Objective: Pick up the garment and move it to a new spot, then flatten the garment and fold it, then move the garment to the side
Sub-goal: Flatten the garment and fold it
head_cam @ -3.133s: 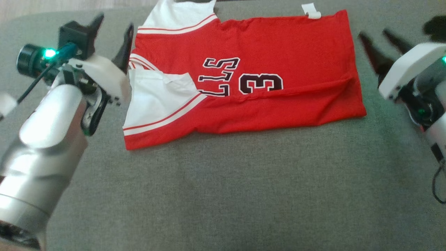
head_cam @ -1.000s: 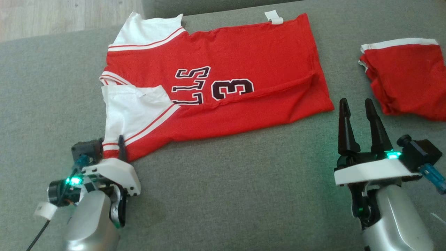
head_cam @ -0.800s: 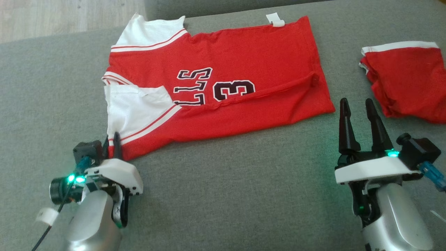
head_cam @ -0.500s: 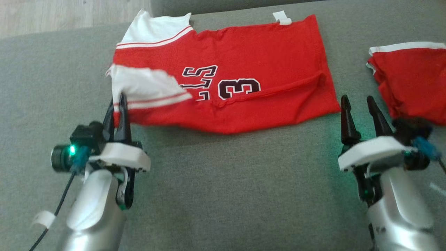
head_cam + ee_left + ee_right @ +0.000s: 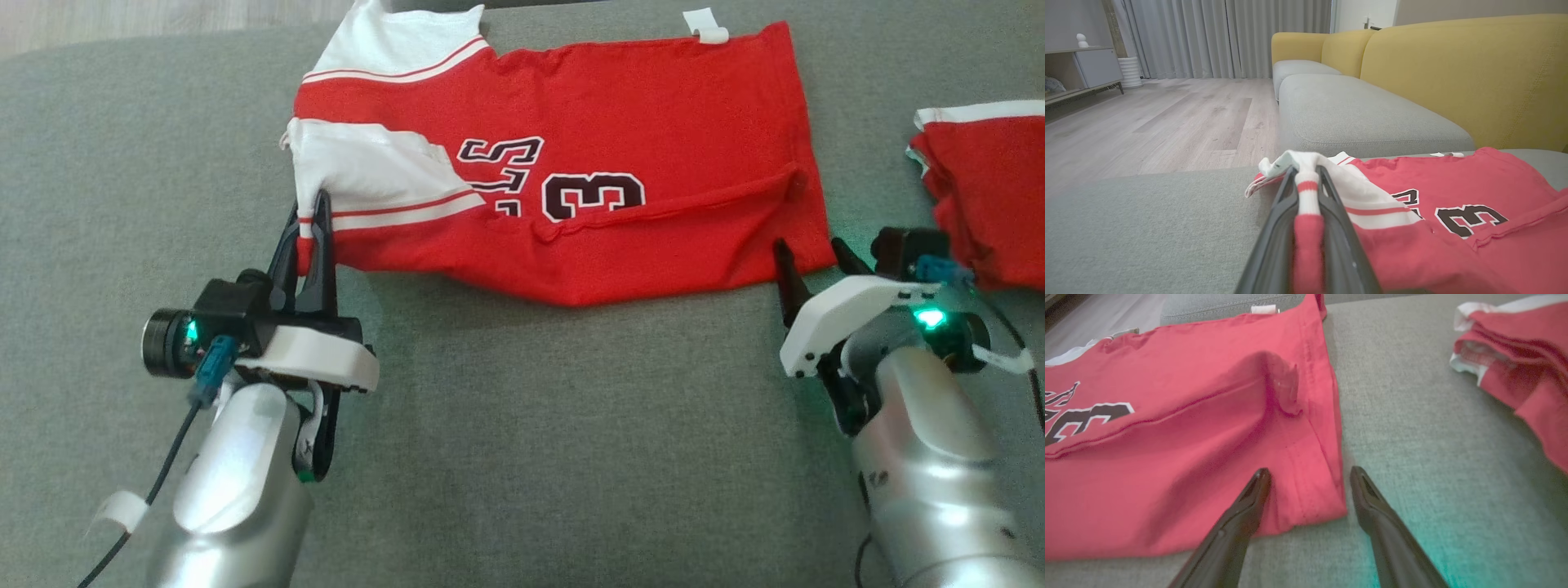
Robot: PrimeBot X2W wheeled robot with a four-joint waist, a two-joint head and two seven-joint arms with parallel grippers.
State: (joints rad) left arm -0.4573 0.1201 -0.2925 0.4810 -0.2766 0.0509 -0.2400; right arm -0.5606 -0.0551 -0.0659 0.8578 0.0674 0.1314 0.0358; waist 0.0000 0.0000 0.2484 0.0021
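At the lower left of the head view, the left hand (image 5: pixel 309 214) is clamped narrow on the striped sleeve hem of the red jersey with white sleeves and a black number 3 (image 5: pixel 653 106), that corner raised a little off the grey fabric sofa cushion (image 5: pixel 522 425). At the lower right, the right hand (image 5: pixel 808 249) stands wide, straddling the jersey's near right corner. Farther right, apart, lies a folded red garment with white trim (image 5: pixel 992 188).
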